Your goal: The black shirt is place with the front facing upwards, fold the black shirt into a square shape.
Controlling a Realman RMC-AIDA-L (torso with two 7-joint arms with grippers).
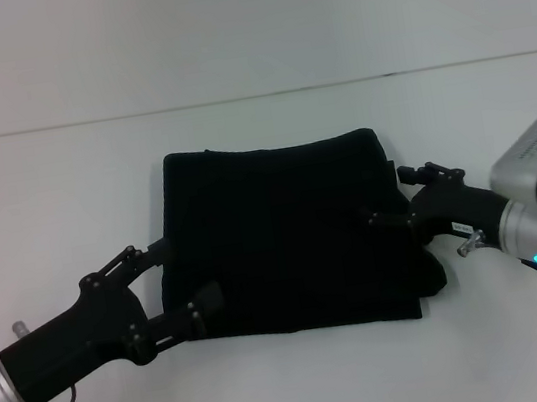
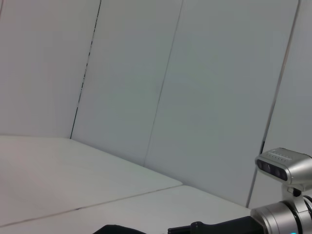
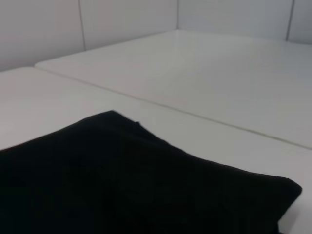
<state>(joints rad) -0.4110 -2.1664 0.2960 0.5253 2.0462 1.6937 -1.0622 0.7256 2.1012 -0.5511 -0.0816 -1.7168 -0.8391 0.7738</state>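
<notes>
The black shirt lies folded into a rough square in the middle of the white table; no lettering or label shows. My left gripper is open at the shirt's left edge, one finger by the upper part of the edge and one over the lower left corner. My right gripper is open at the shirt's right edge, one finger over the cloth there and the other just off it. The shirt fills the lower part of the right wrist view, and a sliver of it shows in the left wrist view.
A seam runs across the table behind the shirt. White wall panels stand beyond the table. The right arm's silver wrist shows in the left wrist view.
</notes>
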